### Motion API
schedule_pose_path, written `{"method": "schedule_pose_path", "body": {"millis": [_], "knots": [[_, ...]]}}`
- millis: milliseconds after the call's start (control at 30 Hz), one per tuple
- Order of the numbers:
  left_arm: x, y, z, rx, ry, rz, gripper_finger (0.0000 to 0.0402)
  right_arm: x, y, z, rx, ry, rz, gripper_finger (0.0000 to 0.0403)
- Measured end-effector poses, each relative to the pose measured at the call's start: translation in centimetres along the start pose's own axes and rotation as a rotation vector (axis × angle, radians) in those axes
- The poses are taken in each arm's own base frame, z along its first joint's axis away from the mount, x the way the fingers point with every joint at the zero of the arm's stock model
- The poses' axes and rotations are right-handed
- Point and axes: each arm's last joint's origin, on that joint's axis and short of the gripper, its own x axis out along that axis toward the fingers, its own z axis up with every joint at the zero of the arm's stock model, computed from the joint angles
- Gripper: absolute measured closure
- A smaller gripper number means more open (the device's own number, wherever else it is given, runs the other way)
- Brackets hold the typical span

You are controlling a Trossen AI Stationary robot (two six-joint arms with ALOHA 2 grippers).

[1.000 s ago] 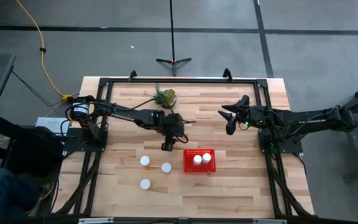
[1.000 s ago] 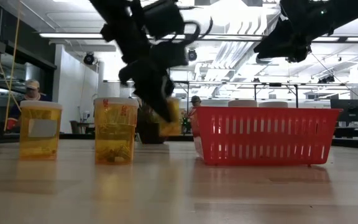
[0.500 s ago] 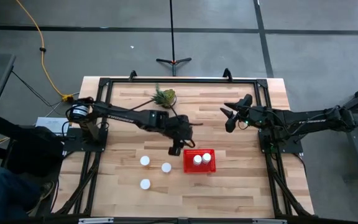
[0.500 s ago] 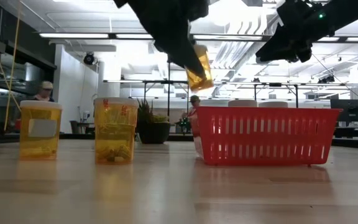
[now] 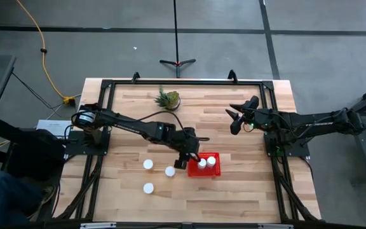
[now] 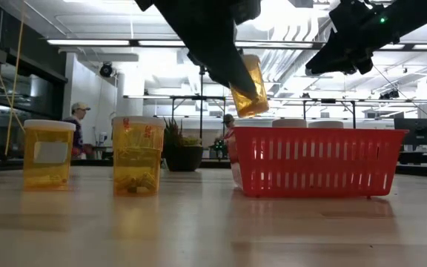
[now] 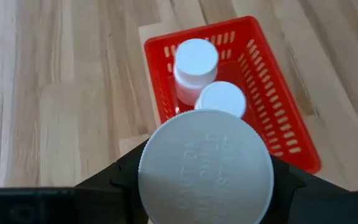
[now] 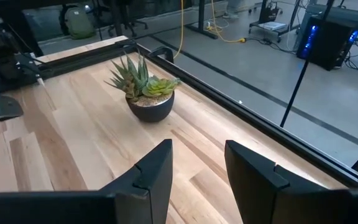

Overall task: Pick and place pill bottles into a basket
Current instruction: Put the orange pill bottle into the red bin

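My left gripper (image 5: pixel 188 158) is shut on a pill bottle (image 6: pixel 249 87), amber-bodied with a white cap (image 7: pixel 205 167). It holds the bottle above the left end of the red basket (image 5: pixel 213 172). Two white-capped bottles (image 5: pixel 202 163) (image 5: pixel 211 161) stand upright in the basket and also show in the left wrist view (image 7: pixel 196 61) (image 7: pixel 221 99). Three more bottles (image 5: pixel 147 164) (image 5: pixel 169 171) (image 5: pixel 148 187) stand on their bases on the table, left of the basket. My right gripper (image 5: pixel 236 121) is open and empty, raised over the table's far right part. My left gripper pinches the bottle between its two fingers (image 7: pixel 122 179), on opposite sides just under the cap. The fingers come slanting down from the table's left. The amber body (image 6: pixel 253 95) hangs below them, tilted, clear of the table and above the basket's left rim (image 6: pixel 237 132).
A small spiky potted plant (image 5: pixel 168 98) stands near the far edge and shows in the right wrist view (image 8: pixel 146 93). Black frame rails (image 5: pixel 183 82) border the table. Bare wood lies right of the basket (image 5: pixel 246 165). A person (image 6: pixel 75 126) stands in the room behind.
My left gripper has carried the bottle up from near the table, toward the table's right and near edges. It has gone from left of the basket to above the basket's left end. The bottle stays gripped and tilted. My right gripper has barely shifted.
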Motion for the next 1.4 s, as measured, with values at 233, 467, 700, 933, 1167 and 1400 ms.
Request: {"method": "schedule_pose_path", "body": {"millis": [233,467,700,933,1167,1400], "knots": [[1.1,-0.1,-0.2,-0.009,0.002,-0.021,0.0182,0.0,0.0,-0.1,0.003,0.007,0.002,0.0265],[2.0,-0.1,-0.4,-0.009,0.0,-0.022,0.0163,0.0,0.0,-0.1,-0.002,0.015,0.001,0.0265],[2.1,-0.1,-0.5,-0.016,0.005,-0.045,0.0181,0.0,0.0,-0.2,-0.004,0.018,0.0,0.0265],[2.1,-0.2,-0.6,-0.016,0.011,-0.058,0.0164,0.0,0.0,-0.2,-0.005,0.018,0.0,0.0265],[2.1,-0.2,-0.7,0.005,0.012,-0.08,0.0178,0.0,0.0,-0.2,-0.005,0.019,0.0,0.0265],[2.2,-0.2,-0.8,0.041,0.019,-0.081,0.0161,0.0,0.0,-0.2,-0.005,0.018,-0.002,0.0265]]}}
